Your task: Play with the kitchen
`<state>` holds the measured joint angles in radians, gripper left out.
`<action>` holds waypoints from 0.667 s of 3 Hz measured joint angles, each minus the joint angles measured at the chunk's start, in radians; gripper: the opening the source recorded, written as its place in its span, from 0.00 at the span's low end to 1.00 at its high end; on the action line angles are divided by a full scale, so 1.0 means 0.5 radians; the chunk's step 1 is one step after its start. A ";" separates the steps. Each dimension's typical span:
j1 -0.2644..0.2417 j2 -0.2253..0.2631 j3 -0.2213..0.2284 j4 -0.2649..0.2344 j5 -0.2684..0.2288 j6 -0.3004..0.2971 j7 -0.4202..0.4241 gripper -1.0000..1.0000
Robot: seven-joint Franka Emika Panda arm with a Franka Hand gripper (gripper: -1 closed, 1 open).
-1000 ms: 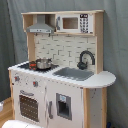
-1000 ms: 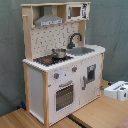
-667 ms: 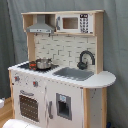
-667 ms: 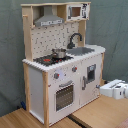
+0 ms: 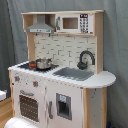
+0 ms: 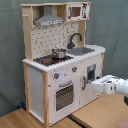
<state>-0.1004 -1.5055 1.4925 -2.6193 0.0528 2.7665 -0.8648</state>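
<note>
The kitchen [image 5: 60, 70] stands upright before a grey curtain [image 5: 115, 45] in both exterior views, its white and light-wood body filling most of each frame. On its top, a pot [image 5: 43, 63] sits on the stovetop at about 9 o'clock from the grey sink [image 5: 75, 74], with the black faucet [image 5: 85, 59] behind the sink. In the second exterior view the hand [image 6: 95, 84] reaches in from 3 o'clock — just beside the cabinet door [image 6: 90, 75] — and it is open.
</note>
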 joint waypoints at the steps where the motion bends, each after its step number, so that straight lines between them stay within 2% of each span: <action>1: -0.164 0.000 -0.026 0.088 0.000 0.070 -0.040 1.00; 2: -0.338 0.000 -0.038 0.184 -0.001 0.153 -0.059 1.00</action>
<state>-0.2696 -1.5057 1.4734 -2.5274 0.0526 2.8428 -0.8941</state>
